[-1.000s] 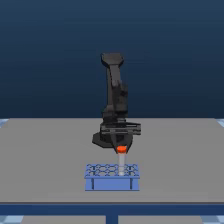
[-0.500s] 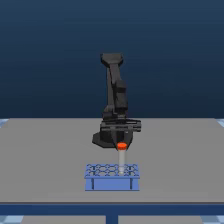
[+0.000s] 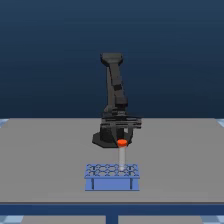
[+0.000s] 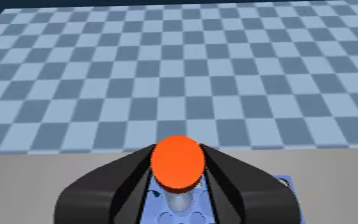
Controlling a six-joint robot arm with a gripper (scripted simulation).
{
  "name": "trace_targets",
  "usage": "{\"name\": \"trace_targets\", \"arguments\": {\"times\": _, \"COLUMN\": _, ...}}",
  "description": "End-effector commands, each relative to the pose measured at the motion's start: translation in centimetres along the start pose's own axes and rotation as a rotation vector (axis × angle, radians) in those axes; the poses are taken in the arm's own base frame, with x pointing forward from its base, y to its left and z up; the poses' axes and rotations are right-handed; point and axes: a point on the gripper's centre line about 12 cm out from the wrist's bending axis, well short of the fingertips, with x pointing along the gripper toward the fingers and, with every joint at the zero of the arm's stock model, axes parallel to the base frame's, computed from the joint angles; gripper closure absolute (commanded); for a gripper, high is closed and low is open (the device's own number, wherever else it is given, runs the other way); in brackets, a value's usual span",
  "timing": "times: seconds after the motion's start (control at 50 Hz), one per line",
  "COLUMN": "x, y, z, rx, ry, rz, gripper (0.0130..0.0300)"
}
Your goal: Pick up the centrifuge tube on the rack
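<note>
A dark robot arm (image 3: 114,95) rises from a grey table (image 3: 45,160) against a deep blue background. Its gripper (image 3: 121,136) sits low, directly above the orange-red cap of the centrifuge tube (image 3: 122,156). The cap meets the underside of the gripper; whether the fingers close on it cannot be told at this resolution. The tube stands upright, its whitish body extending below the gripper to just above the top of the light-blue rack (image 3: 111,176). The rack rests on the table beneath the gripper, with two dark vertical marks on its front face.
</note>
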Motion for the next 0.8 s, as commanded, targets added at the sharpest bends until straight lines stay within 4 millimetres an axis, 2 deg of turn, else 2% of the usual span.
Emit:
{"name": "trace_targets", "arguments": {"times": 0.02, "x": -0.1, "y": 0.0, "z": 0.2, "rx": -0.022, "ry": 0.000, "rz": -0.001, "gripper": 0.0300}}
{"name": "trace_targets", "arguments": {"times": 0.8, "x": -1.4, "y": 0.0, "z": 2.4, "rx": -0.022, "ry": 0.000, "rz": -0.001, "gripper": 0.0300}}
